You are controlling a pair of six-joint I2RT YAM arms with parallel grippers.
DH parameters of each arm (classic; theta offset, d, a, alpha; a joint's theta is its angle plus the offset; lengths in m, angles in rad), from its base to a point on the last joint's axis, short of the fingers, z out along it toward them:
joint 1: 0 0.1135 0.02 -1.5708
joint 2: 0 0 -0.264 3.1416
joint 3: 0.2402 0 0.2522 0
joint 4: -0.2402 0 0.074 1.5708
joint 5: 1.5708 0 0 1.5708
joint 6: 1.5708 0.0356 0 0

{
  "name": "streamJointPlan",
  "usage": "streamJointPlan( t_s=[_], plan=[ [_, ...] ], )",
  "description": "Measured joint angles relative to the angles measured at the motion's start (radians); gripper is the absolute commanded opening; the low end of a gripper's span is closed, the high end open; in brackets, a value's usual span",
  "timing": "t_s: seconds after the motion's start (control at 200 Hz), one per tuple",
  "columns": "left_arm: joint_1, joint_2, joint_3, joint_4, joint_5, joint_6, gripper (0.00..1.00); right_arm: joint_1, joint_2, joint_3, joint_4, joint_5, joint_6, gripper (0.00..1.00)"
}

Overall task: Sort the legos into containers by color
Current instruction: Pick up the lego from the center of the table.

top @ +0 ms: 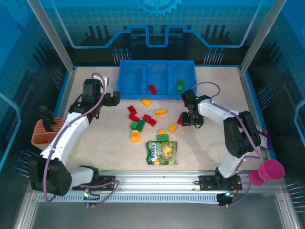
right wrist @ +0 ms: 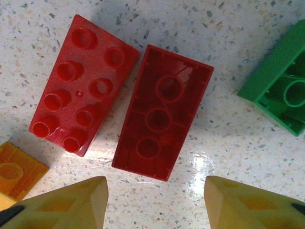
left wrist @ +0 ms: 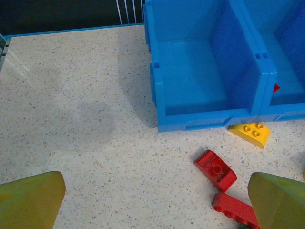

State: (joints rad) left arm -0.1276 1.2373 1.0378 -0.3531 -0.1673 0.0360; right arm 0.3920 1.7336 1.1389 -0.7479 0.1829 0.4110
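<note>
Right end effector spread, empty. Overturned red lego lies just ahead, centred, long axis pointing away from it.

I work in a robot lab cell: my left arm and right arm are bolted to a metal rail at the near edge of a speckled table. Metal frame posts and blue see-through panels box it in. The back panel carries a printed gear emblem, and cables loop off both arms.
</note>
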Motion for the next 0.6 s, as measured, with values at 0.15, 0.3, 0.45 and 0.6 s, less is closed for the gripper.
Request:
streamJointPlan(
  t_s=[0.15,0.3,0.45,0.6],
  plan=[
    [-0.002,0.0,-0.001,0.0,0.0,0.0,0.99,0.0,0.036,0.002,0.011,0.0,0.0,0.58],
    [-0.002,0.0,-0.001,0.0,0.0,0.0,0.99,0.0,0.079,0.027,0.008,0.0,-0.001,0.58],
    [-0.002,0.0,-0.001,0.0,0.0,0.0,0.99,0.0,0.107,0.049,0.011,0.0,-0.008,0.58],
    [-0.002,0.0,-0.001,0.0,0.0,0.0,0.99,-0.007,0.124,0.063,0.014,0.001,-0.015,0.56]
  ],
)
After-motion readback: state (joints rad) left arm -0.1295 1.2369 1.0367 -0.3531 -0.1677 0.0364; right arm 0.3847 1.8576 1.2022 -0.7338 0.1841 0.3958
